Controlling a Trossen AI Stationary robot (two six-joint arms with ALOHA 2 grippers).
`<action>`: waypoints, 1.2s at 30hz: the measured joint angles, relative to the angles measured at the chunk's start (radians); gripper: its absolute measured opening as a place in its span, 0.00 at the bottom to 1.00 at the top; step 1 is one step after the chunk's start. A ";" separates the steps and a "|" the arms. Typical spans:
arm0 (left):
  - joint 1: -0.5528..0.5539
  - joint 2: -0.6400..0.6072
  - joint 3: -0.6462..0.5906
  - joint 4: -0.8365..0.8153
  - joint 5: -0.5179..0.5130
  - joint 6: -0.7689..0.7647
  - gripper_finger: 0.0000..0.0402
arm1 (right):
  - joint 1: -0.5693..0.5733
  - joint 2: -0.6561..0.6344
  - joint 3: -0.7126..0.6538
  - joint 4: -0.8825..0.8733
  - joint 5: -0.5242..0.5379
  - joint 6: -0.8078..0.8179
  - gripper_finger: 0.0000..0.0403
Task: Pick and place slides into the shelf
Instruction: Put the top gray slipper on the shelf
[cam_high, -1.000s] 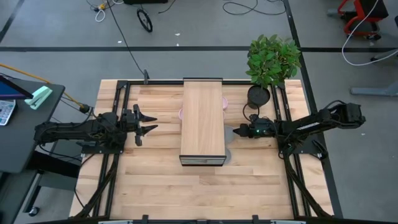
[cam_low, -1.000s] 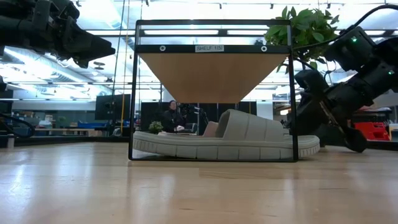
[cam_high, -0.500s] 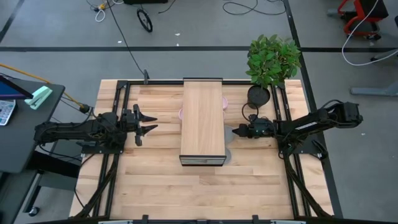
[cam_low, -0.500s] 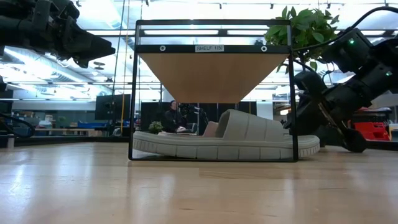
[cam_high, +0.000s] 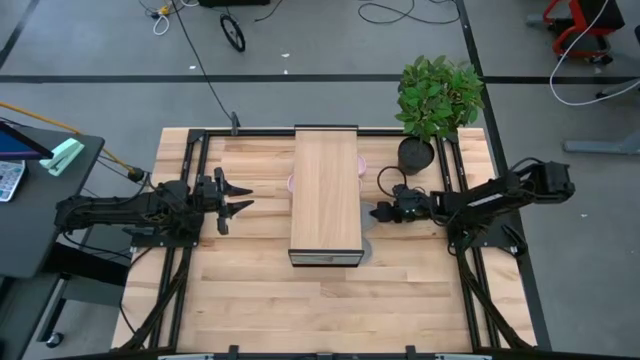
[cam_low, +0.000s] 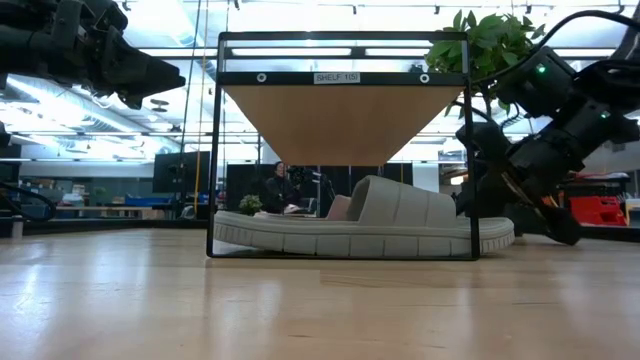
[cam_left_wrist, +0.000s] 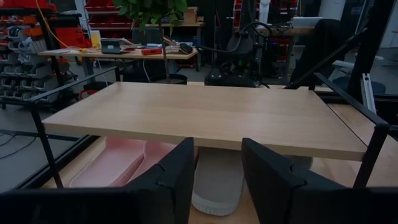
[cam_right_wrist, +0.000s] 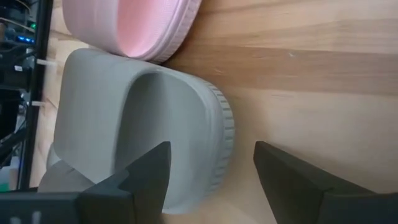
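Tabletop: right fingers (cam_right_wrist: 211, 180) spread, empty.

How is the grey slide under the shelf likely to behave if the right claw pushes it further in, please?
The grey slide looks like thick soft foam, so probably light and slightly squashy. Its flat ribbed sole should slide rather than roll or tip. The open right claw may dent its rim.

A light wood worktop (cam_high: 250, 290) carries the shelf (cam_high: 326, 190) at its centre, grey slides (cam_low: 360, 232) and pink slides (cam_left_wrist: 121, 163) beneath it, and a potted plant (cam_high: 436, 98) at a far corner.
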 joint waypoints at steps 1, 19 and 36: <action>0.000 0.000 0.000 0.000 0.000 0.000 0.34 | 0.000 0.005 0.005 0.000 0.000 -0.004 0.60; 0.000 0.000 0.000 0.000 0.000 0.000 0.34 | 0.000 0.078 0.041 -0.004 0.034 -0.072 0.07; 0.000 0.000 0.000 -0.024 0.000 -0.003 0.33 | 0.000 -0.119 0.036 -0.223 0.022 -0.077 0.06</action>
